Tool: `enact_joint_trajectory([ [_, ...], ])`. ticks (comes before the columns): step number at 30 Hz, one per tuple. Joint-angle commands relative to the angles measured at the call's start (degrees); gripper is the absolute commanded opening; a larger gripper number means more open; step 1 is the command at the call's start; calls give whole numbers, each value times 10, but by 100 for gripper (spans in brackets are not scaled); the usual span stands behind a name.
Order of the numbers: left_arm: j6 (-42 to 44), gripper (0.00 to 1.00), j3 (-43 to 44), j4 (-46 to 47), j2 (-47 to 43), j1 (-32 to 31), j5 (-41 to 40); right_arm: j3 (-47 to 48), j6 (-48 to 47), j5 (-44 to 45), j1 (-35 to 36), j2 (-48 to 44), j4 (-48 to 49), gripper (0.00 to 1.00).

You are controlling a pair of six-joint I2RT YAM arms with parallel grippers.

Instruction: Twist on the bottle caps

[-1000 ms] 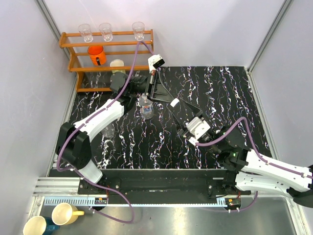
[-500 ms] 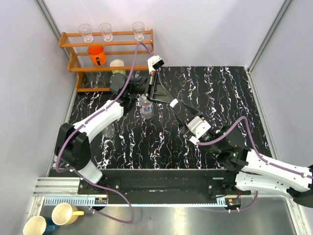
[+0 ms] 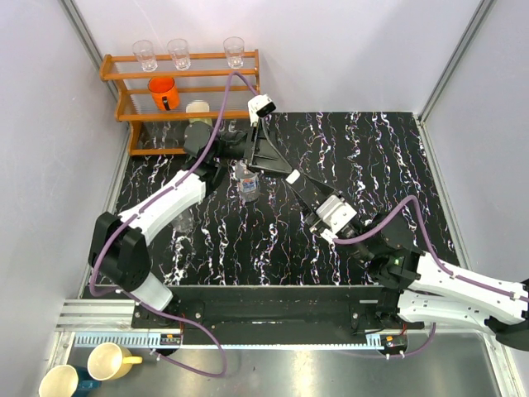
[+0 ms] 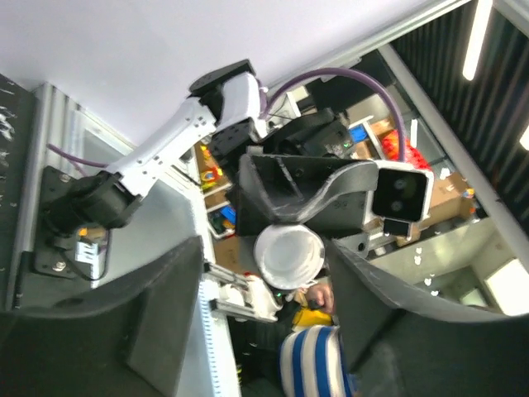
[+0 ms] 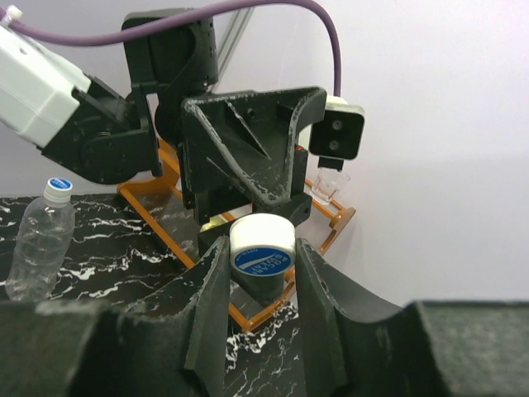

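Note:
A white bottle cap with a blue top sits pinched between the fingers of my right gripper, held in the air above the marble table. The left wrist view shows the cap's hollow white underside. My left gripper faces it, jaws spread to either side and not touching it. From above, the left gripper and right gripper meet tip to tip. A clear bottle stands upright just left of them, a white cap with a blue top on its neck. A faint clear shape may be another bottle.
An orange wooden rack at the back left holds three clear glasses, an orange cup and a pale cup. Two mugs sit off the table at the near left. Grey walls close in the sides.
My right gripper has shut on the cap. My left gripper, shut on it before, has opened and let go of it. Both arms have barely moved.

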Motion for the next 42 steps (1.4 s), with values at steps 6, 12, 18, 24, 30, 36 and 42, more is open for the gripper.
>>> enact_joint_trajectory([
  [6,152,93,21,-168,-34,102,5,43,63,24,6,-60,-81,27],
  [12,674,99,122,-697,-20,167,-95,51,96,25,6,-89,-121,27],
  [18,844,99,126,-796,-36,160,-329,58,120,22,6,-100,-144,27],
  [24,967,99,64,-749,-52,124,-447,58,126,19,6,-96,-149,27],
  [30,1004,99,37,-725,-25,116,-487,60,135,20,6,-96,-151,27],
  [36,1007,99,37,-706,5,115,-504,61,144,23,6,-98,-159,27],
  [42,1007,90,42,-691,38,100,-490,62,147,28,6,-98,-160,27],
])
